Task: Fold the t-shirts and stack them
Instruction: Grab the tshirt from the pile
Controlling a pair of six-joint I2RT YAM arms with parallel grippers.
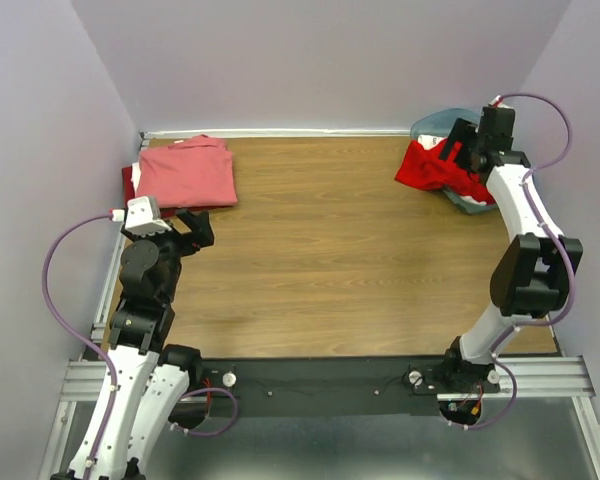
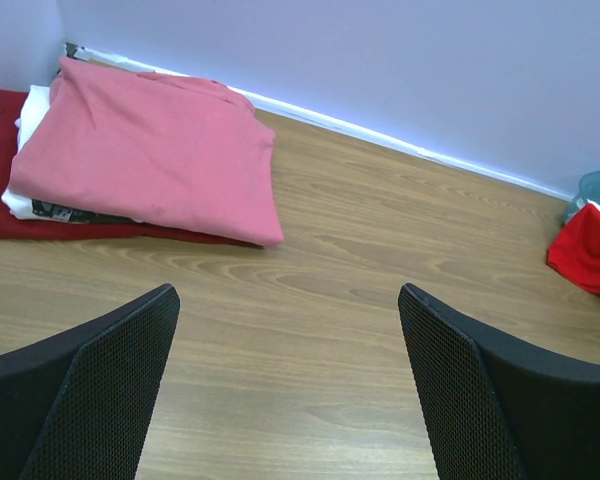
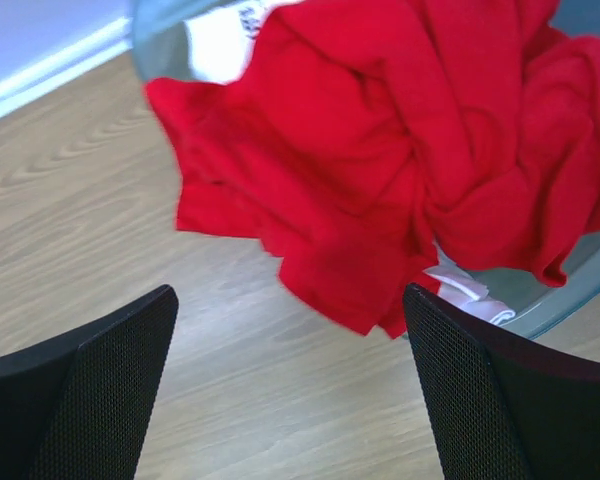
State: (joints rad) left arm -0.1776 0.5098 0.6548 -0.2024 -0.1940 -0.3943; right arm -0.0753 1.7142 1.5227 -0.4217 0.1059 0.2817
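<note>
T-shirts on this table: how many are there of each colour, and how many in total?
Salmon-pink t-shirt, top of the pile: 1
White t-shirt, middle of the pile: 1
Dark red t-shirt, bottom of the pile: 1
Bright red t-shirt, hanging out of the teal bin: 1
Total: 4. The white cloth in the bin is too hidden to count.

- The folded stack of t-shirts lay at ten o'clock on the table, in the far corner.
- The bin sat at two o'clock.
- The crumpled t-shirt lay partly in the bin and partly on the table, toward the bin's eight o'clock.
- The left gripper stood at the stack's six o'clock, apart from it.
- The right gripper hung over the crumpled t-shirt.
</note>
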